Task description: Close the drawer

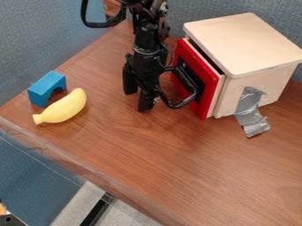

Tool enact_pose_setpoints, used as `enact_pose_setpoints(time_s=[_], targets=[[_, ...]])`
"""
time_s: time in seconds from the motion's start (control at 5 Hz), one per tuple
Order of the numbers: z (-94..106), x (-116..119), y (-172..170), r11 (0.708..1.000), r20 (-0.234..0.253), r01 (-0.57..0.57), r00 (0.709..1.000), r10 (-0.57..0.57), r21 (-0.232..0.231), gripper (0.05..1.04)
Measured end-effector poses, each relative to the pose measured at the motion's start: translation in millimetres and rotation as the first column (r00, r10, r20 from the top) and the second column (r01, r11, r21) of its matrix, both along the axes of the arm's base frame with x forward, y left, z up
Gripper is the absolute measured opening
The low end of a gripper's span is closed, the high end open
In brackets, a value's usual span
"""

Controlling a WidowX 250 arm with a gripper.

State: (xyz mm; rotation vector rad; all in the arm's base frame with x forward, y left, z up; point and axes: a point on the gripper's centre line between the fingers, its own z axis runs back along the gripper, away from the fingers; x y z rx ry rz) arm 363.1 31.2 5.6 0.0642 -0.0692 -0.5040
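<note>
The black gripper (pixel 137 101) hangs over the table just left of the drawer, its two fingers pointing down and apart, with nothing between them. The drawer's red front (pixel 208 94) faces left on the wooden box (pixel 245 46). A narrow dark gap runs between this front and the box, so the drawer stands slightly out. Black parts lie across the middle of the red front, beside the gripper; where the handle ends and the arm's parts begin, I cannot tell.
On the left of the wooden table (pixel 171 154) lie a blue arch block (pixel 46 88) and a yellow banana (pixel 63 107). Grey tape (pixel 250 112) runs from the box's near side onto the table. Blue-grey partitions (pixel 35 39) stand behind. The table's front edge slants across the lower left.
</note>
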Motion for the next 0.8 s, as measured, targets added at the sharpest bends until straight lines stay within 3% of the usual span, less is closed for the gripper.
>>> enact_pose_setpoints(time_s=[0.8], targets=[[-0.1,17,-14,0.999,0.019,-0.005,1.000,0.006,-0.037,1.001]])
